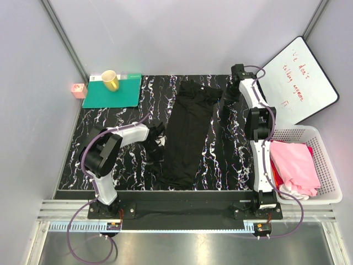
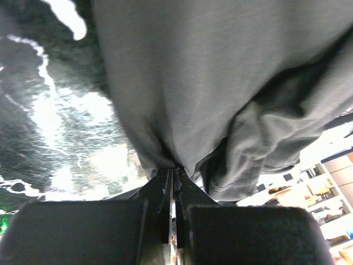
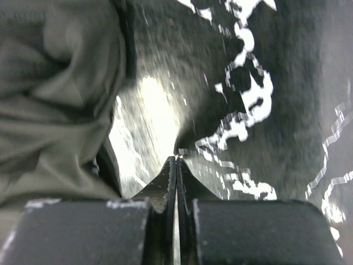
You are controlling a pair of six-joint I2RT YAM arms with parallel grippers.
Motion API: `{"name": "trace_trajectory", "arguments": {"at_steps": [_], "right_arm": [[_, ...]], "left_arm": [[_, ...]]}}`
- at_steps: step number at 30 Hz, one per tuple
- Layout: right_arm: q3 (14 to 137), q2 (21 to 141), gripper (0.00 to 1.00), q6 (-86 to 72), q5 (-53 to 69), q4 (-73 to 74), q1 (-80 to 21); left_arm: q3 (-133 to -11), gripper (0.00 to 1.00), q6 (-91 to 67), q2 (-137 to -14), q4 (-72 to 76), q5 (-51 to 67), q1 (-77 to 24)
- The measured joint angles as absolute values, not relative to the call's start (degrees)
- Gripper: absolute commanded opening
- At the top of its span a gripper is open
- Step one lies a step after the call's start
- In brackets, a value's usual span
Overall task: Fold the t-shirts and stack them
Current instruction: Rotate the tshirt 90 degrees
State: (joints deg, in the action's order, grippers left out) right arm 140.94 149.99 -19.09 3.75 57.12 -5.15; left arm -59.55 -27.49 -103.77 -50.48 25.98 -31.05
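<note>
Tabletop (image 1: 226, 165): black t-shirt (image 1: 187, 132) (whiteboard (image 1: 309, 72) scrawl unreadable)

The black, white-veined marbled tabletop (image 1: 231, 160) carries a black t-shirt (image 1: 187, 138) at its middle. The shirt lies as a long narrow band running from the far edge toward the near edge, flat along most of its length. It is wider and rumpled at the far end, and a bunched fold is drawn out on its left side. A flat teal-green mat (image 1: 124, 96) covers the far left corner. A small pink block (image 1: 79, 90) sits just left of the mat, though whether it rests on the marble cannot be told.
</note>
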Motion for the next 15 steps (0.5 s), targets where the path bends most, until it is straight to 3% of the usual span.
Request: {"name": "trace_trajectory", "arguments": {"at_steps": [8, 15], "right_arm": [[152.9, 157.5, 0.00, -21.3, 6.4, 57.2, -5.1], [156.0, 160.4, 0.00, -23.5, 12.2, 53.2, -5.3]], "left_arm": [[-63.9, 0.00, -27.5, -104.3, -51.7, 27.6, -32.0], [-64.6, 0.00, -27.3, -104.3, -53.4, 30.3, -33.4]]}}
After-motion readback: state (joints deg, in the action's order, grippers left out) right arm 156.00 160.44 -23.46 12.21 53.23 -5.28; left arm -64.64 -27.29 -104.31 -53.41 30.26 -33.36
